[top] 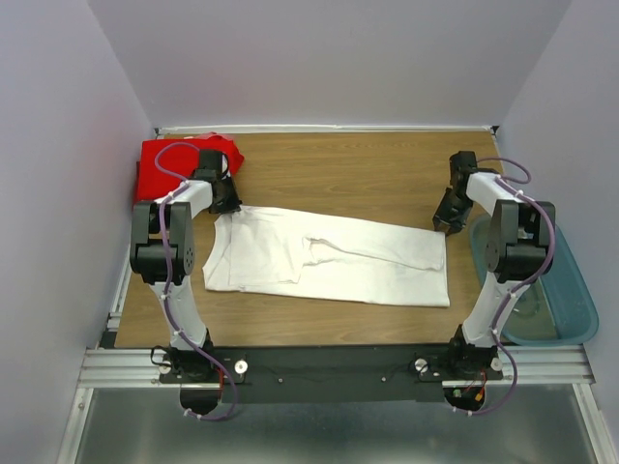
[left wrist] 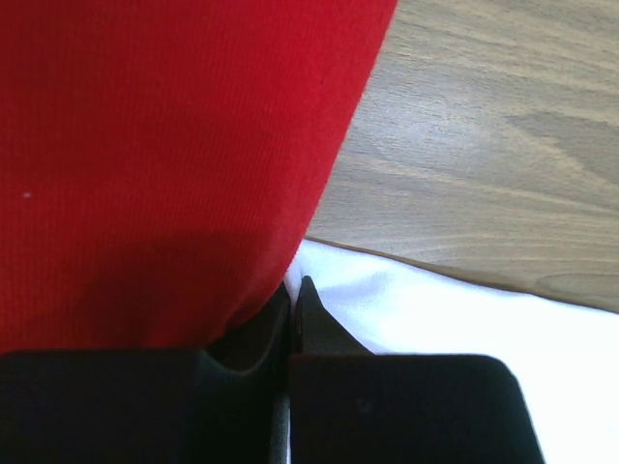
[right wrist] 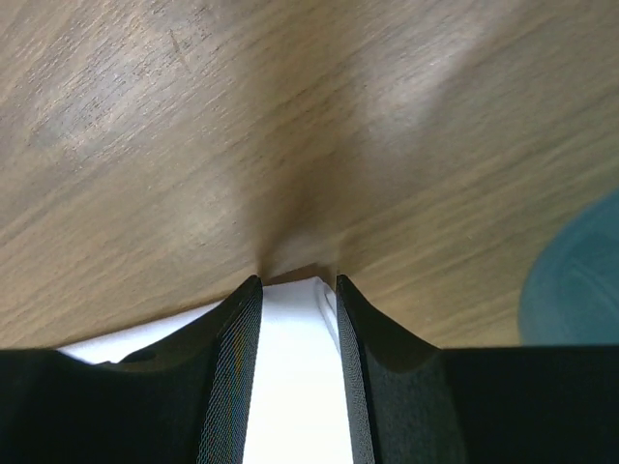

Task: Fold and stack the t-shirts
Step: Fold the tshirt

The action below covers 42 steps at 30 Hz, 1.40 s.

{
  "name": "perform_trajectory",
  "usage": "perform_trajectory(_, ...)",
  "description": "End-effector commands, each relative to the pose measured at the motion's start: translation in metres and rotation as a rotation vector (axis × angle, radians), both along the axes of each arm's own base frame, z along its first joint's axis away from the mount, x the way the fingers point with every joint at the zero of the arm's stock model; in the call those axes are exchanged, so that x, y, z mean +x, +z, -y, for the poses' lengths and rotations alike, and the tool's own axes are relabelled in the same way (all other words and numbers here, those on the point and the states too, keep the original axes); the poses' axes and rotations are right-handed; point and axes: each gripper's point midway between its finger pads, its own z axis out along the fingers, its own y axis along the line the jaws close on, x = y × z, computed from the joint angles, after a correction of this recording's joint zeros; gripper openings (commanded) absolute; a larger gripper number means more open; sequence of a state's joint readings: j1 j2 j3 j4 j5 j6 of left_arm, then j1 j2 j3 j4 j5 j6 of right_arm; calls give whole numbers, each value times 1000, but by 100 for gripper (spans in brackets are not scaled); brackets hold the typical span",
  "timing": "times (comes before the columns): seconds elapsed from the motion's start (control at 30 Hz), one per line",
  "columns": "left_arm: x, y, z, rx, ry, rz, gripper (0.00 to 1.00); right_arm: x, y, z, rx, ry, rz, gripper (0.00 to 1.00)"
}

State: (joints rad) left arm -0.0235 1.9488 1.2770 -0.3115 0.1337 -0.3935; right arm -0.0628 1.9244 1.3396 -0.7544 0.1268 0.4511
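Observation:
The white t-shirt [top: 334, 256] lies folded into a long strip across the middle of the wooden table. My left gripper [top: 224, 198] is down at its far left corner, right beside the red t-shirt [top: 179, 159] folded at the back left. In the left wrist view the left gripper [left wrist: 293, 282] is shut, with a sliver of white cloth [left wrist: 435, 309] pinched at its tips and the red t-shirt [left wrist: 174, 145] close on the left. My right gripper [top: 447, 220] sits at the shirt's far right corner. There the right gripper [right wrist: 298, 280] is open, its fingers astride the white corner [right wrist: 295, 367].
A translucent blue tub [top: 551, 290] stands at the table's right edge beside the right arm; its rim [right wrist: 580, 280] shows in the right wrist view. Bare wood [top: 338, 169] stretches behind the white shirt. Walls close in the back and both sides.

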Motion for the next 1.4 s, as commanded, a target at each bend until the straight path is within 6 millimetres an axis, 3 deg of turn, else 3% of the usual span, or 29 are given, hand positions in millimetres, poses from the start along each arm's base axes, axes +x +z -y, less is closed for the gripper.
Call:
perform_trajectory(0.0, -12, -10, -14, 57, 1, -39, 5, 10, -8, -3, 29, 9, 14, 44)
perform_trajectory(0.2, -13, -12, -14, 59, -6, -47, 5, -7, -17, -2, 18, 7, -26, 35)
perform_trajectory(0.33, -13, -14, -14, 60, -8, -52, 5, -16, -22, 2, -5, 0, -49, 22)
perform_trajectory(0.47, -15, -15, -19, 83, -2, -59, 5, -18, -23, 9, -34, 0, -60, 0)
perform_trajectory(0.8, -15, -12, -32, 149, 15, -58, 5, -23, -18, 46, -59, -59, -66, 1)
perform_trajectory(0.97, -9, -9, -31, 149, 0, -49, 8, -23, -18, 49, -39, -60, -63, 1)
perform_trajectory(1.03, -7, -8, -28, 139, -12, -44, 13, -21, -17, 46, -23, -53, -57, 0)
perform_trajectory(1.13, 0, -1, -19, 124, -45, -24, 32, -19, -17, 46, -18, -49, -54, 1)
perform_trajectory(1.2, 3, 4, -10, 114, -64, -15, 37, -18, -16, 46, -19, -44, -53, 1)
perform_trajectory(1.3, 9, 18, 8, 95, -89, 5, 50, -18, -15, 47, -24, -39, -51, 1)
perform_trajectory(1.33, 10, 24, 13, 86, -90, 16, 59, -19, -15, 47, -24, -38, -52, 0)
perform_trajectory(1.37, 13, 34, 21, 73, -98, 32, 60, -18, -14, 46, -22, -37, -48, 1)
